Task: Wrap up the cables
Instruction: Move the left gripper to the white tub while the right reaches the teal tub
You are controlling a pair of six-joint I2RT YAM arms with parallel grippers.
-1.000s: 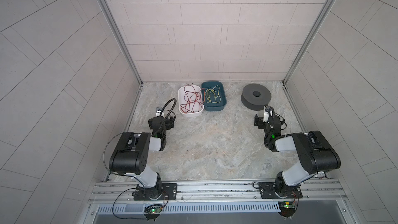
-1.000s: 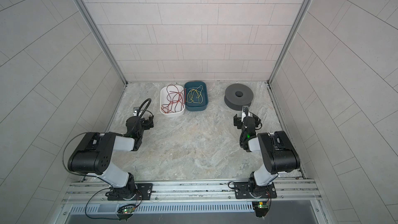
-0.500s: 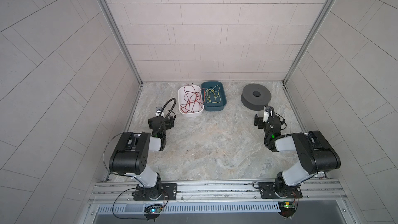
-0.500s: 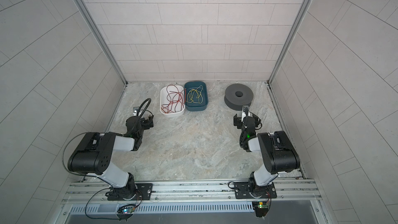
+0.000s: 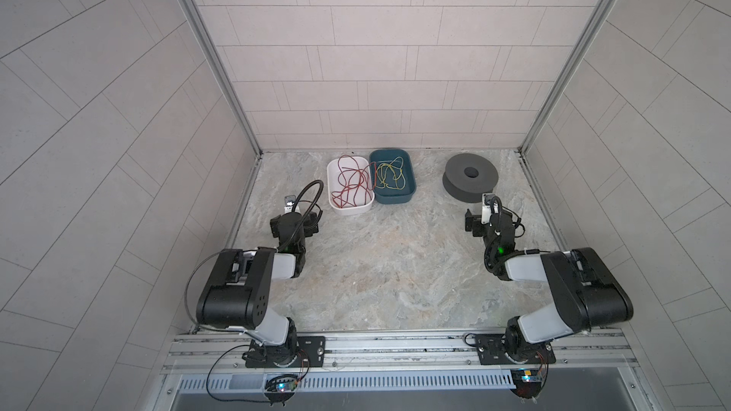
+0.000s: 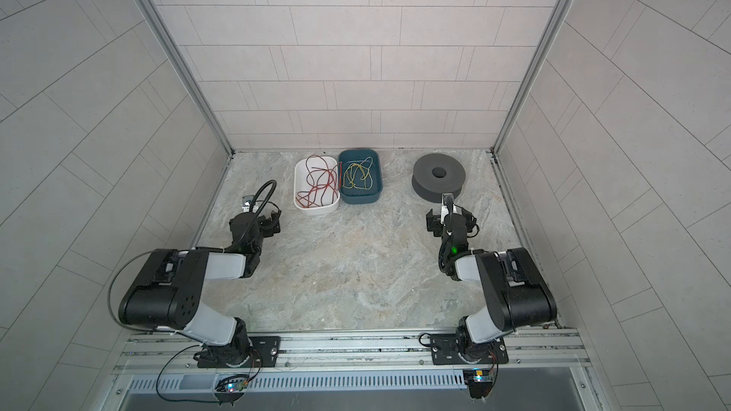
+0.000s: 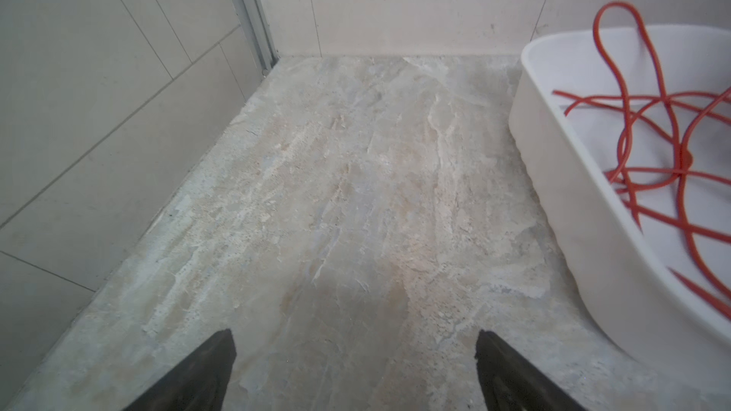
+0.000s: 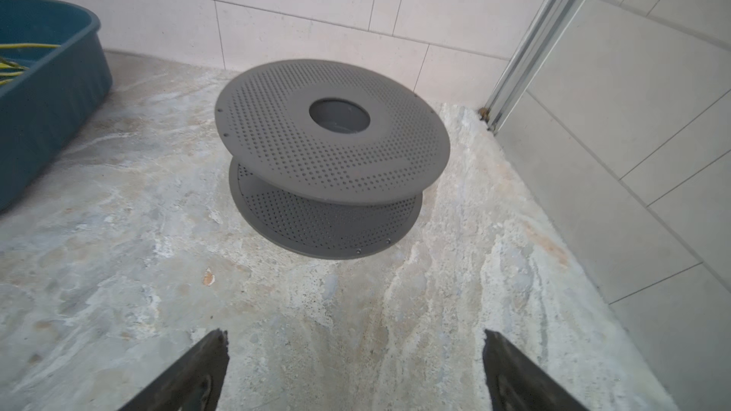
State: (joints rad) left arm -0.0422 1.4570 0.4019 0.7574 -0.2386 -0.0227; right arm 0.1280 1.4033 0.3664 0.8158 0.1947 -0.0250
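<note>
The yellow cables [image 5: 389,177] [image 6: 358,179] lie in a loose tangle inside a teal bin [image 5: 411,187], seen in both top views; a few strands [image 8: 16,61] show in the right wrist view. A dark grey perforated spool [image 5: 470,177] [image 8: 332,144] lies flat at the back right with nothing wound on it. My left gripper [image 5: 294,223] [image 7: 356,336] hovers low over bare floor just left of a white bin, open and empty. My right gripper [image 5: 492,222] [image 8: 354,336] sits just in front of the spool, open and empty.
A white bin [image 5: 366,207] [image 7: 553,175] holding tangled red wire [image 5: 352,187] [image 7: 652,144] stands against the teal bin's left side. Tiled walls close the cell on the left, back and right, with metal corner posts [image 7: 253,13] [image 8: 530,45].
</note>
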